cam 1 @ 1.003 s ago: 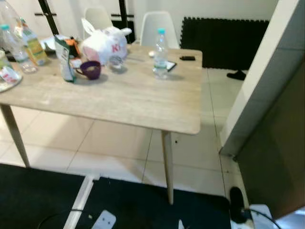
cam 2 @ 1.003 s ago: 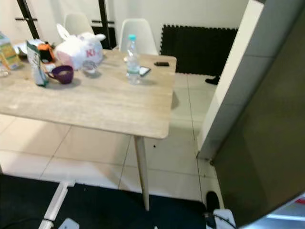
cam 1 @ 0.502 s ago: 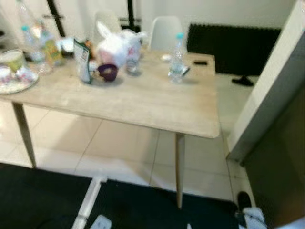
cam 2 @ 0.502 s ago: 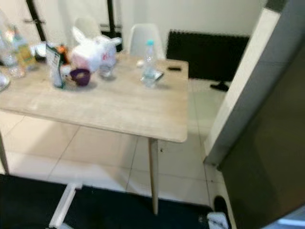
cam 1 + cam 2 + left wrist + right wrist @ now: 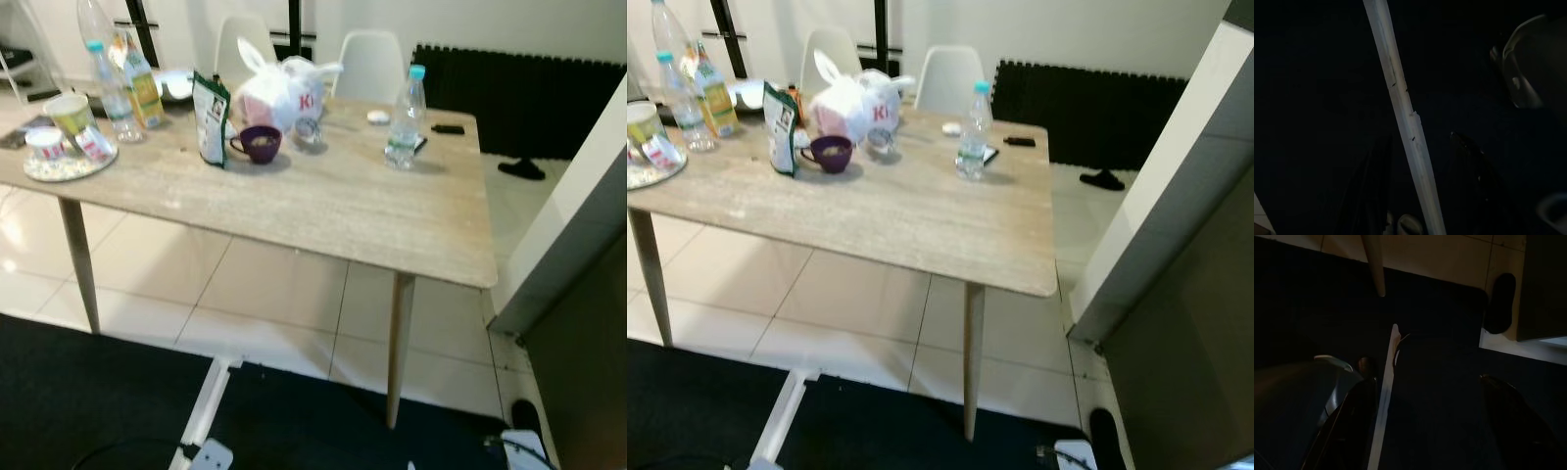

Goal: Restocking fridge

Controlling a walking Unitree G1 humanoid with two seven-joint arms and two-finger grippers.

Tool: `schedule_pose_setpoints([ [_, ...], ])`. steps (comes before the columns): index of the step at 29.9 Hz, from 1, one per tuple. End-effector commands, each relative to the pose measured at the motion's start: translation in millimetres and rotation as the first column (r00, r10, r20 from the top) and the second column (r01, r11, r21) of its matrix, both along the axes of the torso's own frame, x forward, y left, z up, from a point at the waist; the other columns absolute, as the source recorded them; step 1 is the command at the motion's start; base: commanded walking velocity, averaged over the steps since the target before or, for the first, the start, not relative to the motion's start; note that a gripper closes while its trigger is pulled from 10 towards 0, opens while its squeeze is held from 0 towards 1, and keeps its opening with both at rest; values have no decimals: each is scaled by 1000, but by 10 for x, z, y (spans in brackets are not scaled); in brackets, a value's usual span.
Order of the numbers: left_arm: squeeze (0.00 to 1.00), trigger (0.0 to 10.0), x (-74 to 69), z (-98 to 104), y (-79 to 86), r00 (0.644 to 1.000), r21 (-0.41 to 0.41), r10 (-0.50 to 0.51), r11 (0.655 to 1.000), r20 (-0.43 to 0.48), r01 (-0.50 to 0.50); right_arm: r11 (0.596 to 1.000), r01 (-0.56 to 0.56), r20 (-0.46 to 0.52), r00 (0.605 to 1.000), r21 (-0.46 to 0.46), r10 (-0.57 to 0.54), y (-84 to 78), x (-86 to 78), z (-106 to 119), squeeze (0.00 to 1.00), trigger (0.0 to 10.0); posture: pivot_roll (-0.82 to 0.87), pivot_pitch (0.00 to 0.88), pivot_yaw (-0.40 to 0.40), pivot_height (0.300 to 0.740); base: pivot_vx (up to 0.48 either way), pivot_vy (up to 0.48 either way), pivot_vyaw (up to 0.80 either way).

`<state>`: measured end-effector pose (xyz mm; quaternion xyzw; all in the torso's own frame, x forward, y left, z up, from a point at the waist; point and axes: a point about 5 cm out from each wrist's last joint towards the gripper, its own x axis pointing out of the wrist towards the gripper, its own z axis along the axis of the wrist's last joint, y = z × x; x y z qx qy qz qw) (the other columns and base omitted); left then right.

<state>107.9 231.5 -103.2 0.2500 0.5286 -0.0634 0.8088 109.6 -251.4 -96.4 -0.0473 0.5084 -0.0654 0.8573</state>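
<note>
A light wooden table (image 5: 343, 211) stands ahead, carrying groceries. A clear water bottle with a blue cap (image 5: 404, 117) stands near its far right end. Around the middle are a purple cup (image 5: 261, 144), a green pouch (image 5: 210, 119), a glass (image 5: 309, 132) and a white plastic bag (image 5: 279, 93). At the far left stand another water bottle (image 5: 108, 80) and a yellow juice bottle (image 5: 142, 88). The fridge's dark panel (image 5: 588, 352) rises at the right edge. My left gripper (image 5: 1420, 196) and right gripper (image 5: 1430, 421) hang low over the dark mat, both open with nothing between their fingers.
A round tray with cups (image 5: 64, 157) sits on the table's left end, and a black phone (image 5: 449, 129) lies at the far right corner. Two white chairs (image 5: 367, 64) stand behind. A black mat (image 5: 98, 392) with a white strip (image 5: 201, 416) covers the near floor.
The camera has swung to the left and steadied, so the table's left end with the tray and bottles has come into view. Nothing on the table has moved.
</note>
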Motion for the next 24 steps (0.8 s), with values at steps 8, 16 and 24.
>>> schedule_pose_setpoints([
  [8, 0, 10000, -22, -2, 18, 1000, 5, -2, 1000, -9, 2, 1000, 7, 4, 1000, -6, -7, -27, 0, 9, 0, 10000, -67, 0, -76, 740, 0, 302, 0],
  [16, 0, 10000, -16, -1, 17, 1000, 9, -12, 1000, -10, 12, 1000, 8, 1, 1000, -7, -8, -28, -8, 7, 0, 10000, -67, 0, -77, 740, 0, 227, 0],
  [24, 0, 10000, -13, 0, 11, 1000, -1, -7, 1000, -2, 7, 1000, 10, -3, 1000, -5, -10, -26, -20, 2, 0, 10000, -68, 0, -77, 740, 0, 0, 0],
])
